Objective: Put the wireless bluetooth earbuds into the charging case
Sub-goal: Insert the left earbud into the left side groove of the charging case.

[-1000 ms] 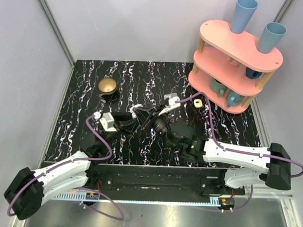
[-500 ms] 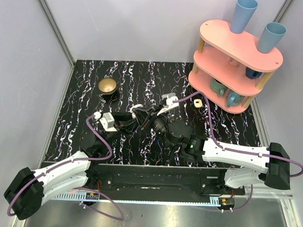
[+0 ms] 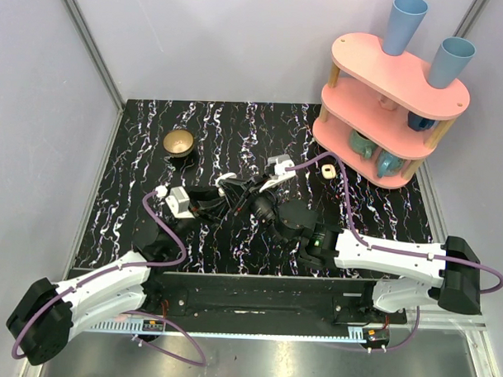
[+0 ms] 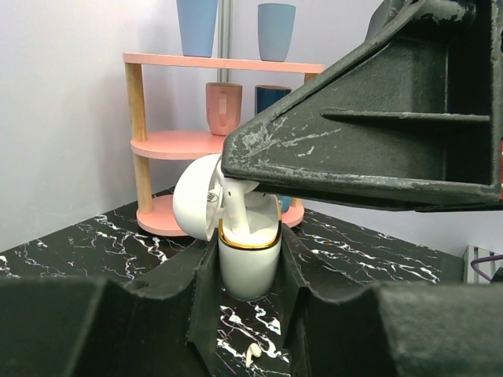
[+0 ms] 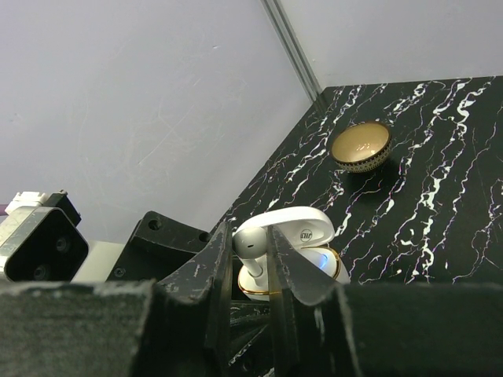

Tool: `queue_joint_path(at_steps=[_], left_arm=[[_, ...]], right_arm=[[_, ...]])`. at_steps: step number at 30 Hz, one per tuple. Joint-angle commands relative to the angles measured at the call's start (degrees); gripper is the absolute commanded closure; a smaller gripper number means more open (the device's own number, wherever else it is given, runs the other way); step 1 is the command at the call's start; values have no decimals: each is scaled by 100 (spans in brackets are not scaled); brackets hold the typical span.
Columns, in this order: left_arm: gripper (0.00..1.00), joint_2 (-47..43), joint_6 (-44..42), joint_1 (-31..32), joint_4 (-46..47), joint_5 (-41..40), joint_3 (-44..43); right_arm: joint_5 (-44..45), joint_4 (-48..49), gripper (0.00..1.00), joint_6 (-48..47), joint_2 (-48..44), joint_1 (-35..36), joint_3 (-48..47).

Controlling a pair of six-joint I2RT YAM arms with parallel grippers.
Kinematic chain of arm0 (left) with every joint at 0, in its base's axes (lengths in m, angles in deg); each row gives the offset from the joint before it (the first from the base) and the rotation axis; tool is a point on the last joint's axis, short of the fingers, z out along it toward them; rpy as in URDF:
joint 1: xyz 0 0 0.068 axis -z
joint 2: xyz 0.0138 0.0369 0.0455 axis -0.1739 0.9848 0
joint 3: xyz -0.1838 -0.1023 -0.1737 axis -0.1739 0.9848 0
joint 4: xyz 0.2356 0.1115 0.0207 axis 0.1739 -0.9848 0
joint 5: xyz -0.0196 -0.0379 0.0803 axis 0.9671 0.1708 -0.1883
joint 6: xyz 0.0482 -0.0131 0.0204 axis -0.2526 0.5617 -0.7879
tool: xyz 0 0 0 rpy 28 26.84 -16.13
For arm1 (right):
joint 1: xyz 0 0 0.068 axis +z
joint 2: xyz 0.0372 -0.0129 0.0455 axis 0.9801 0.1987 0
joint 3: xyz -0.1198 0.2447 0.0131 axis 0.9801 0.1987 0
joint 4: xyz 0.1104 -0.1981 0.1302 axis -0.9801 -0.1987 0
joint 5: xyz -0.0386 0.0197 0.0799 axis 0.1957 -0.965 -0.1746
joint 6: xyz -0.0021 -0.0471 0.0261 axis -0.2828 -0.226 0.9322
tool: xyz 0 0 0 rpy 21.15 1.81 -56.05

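Only the right arm is shifting slightly since the earlier frame; the left pincer is gripping the open charging case; the right pincer is holding one earbud at its mouth; a second earbud is lying on the counter, uninserted.

Black marbled desk: brass bowl rear-left; pink tiered shelf rear-right corner; small cream case just beside it; loose earbud mid-desk.

Glossy plastic charging case, polished marbled tabletop.
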Motion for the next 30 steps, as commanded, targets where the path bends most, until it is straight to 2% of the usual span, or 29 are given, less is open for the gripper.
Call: queue_joint_path(at_steps=[1,30], left_arm=[[100,-158,0,-12,596,-194,71],[100,-237,27,-21,763,-300,167]], right_arm=[[225,0,100,-165,-43,51,-48],[137,-211,100,-147,221,59,-198]])
